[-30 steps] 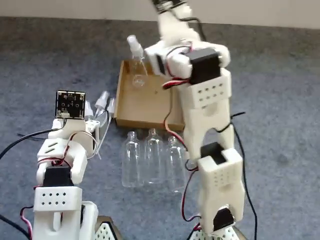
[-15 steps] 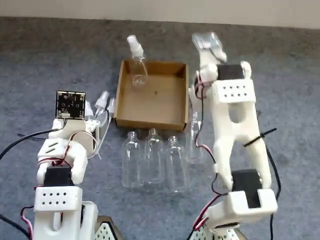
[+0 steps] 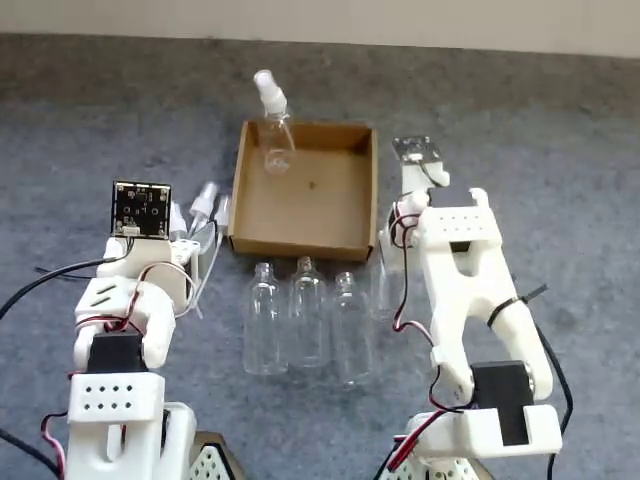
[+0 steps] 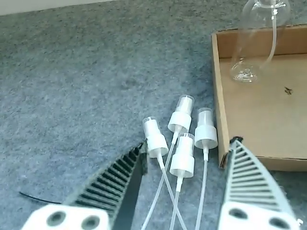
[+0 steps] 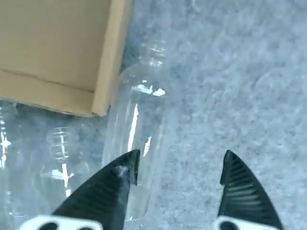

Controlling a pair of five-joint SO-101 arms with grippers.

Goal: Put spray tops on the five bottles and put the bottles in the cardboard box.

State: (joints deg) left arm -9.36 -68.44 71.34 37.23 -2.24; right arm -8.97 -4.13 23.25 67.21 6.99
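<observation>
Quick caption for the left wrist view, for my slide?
Open left gripper above four loose spray tops beside the cardboard box.

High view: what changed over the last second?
The right arm swung back from over the cardboard box toward its base; the right gripper now hangs open over a lone uncapped bottle beside the box's near corner. Nothing visibly taken or released. Unchanged: capped bottle standing in the box, three uncapped bottles in a row, left gripper open over four spray tops.

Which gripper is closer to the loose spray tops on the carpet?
Left. The left gripper sits over the spray tops, fingers open either side; the right gripper is past the cardboard box, over an uncapped bottle.
</observation>
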